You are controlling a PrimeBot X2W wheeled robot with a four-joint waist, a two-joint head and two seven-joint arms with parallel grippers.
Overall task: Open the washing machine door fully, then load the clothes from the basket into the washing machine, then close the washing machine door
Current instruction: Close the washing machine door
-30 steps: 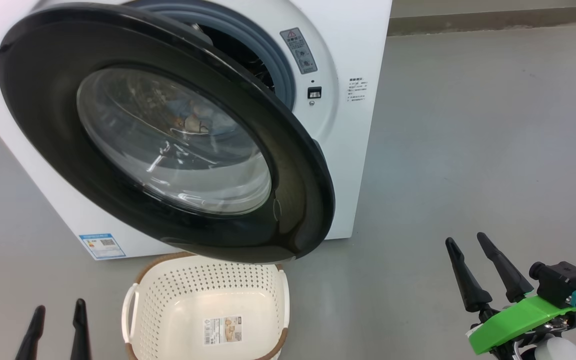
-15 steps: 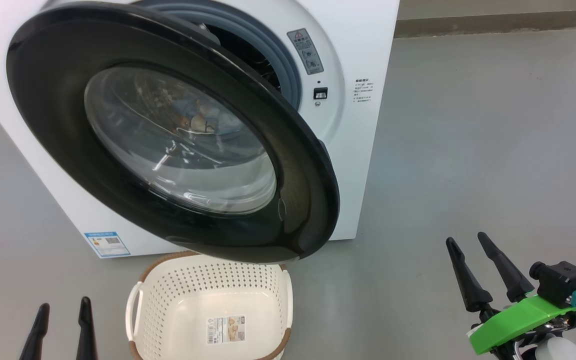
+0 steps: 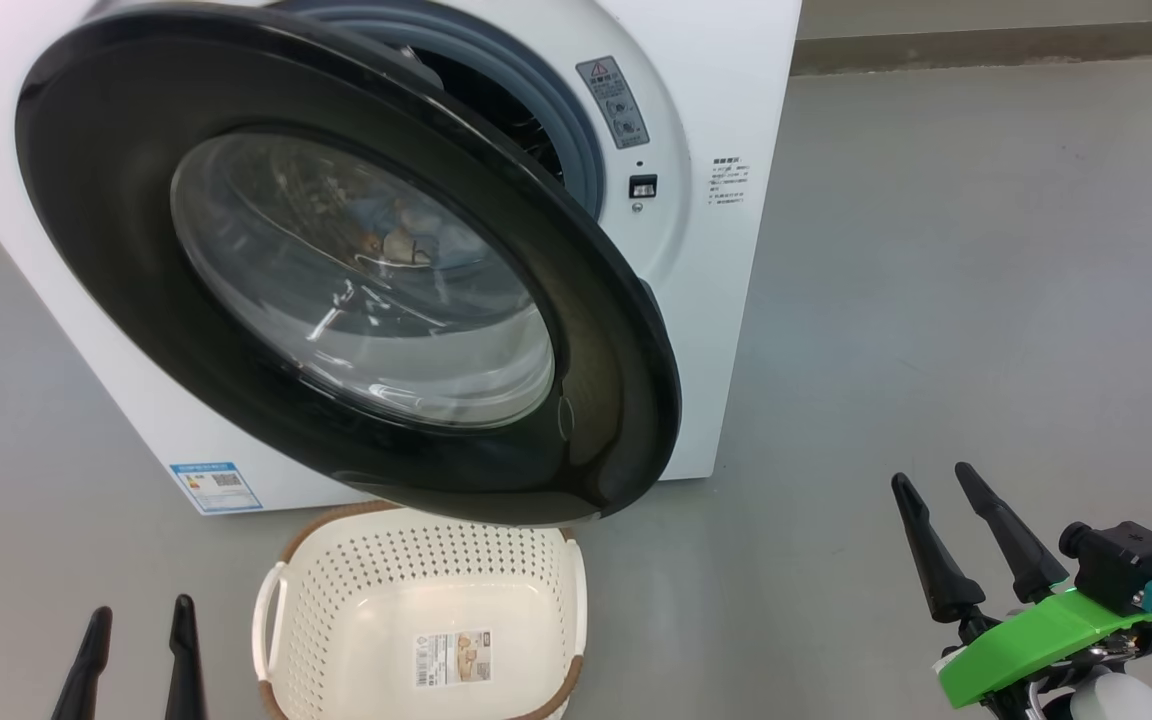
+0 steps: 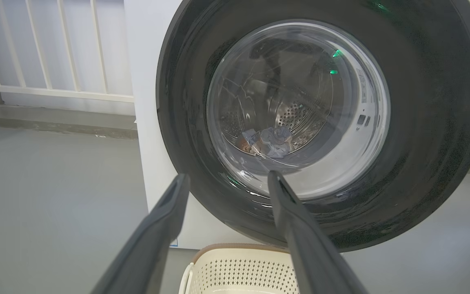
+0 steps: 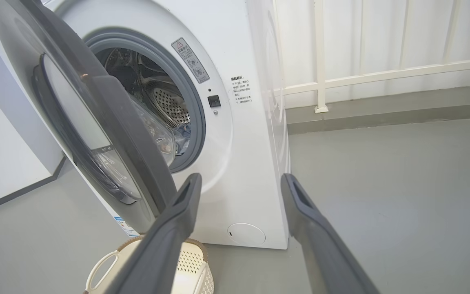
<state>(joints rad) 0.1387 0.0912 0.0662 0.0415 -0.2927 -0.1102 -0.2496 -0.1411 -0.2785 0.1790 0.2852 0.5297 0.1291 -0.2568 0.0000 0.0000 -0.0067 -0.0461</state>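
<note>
The white washing machine (image 3: pixel 726 300) stands with its door (image 3: pixel 116 200) swung partway out over the basket (image 3: pixel 416 570). Through the door's glass I see the clothes (image 3: pixel 391 235) lying in the steel drum, light blue with a brown patch; they also show in the left wrist view (image 4: pixel 269 141). The cream basket holds nothing but its paper label (image 3: pixel 451 655). My left gripper (image 3: pixel 141 605) is open at the lower left, left of the basket and in front of the door (image 4: pixel 422 122). My right gripper (image 3: pixel 931 475) is open over the floor to the right, facing the machine's front (image 5: pixel 243 163).
Grey floor (image 3: pixel 986 300) stretches wide to the right of the machine. A white railing (image 5: pixel 320 61) and a low kerb run behind it. A blue sticker (image 3: pixel 214 485) and a round flap (image 5: pixel 246 234) sit low on the machine's front.
The whole head picture has shifted a little to the right, so the camera has moved. The door keeps its angle, and both grippers stay open.
</note>
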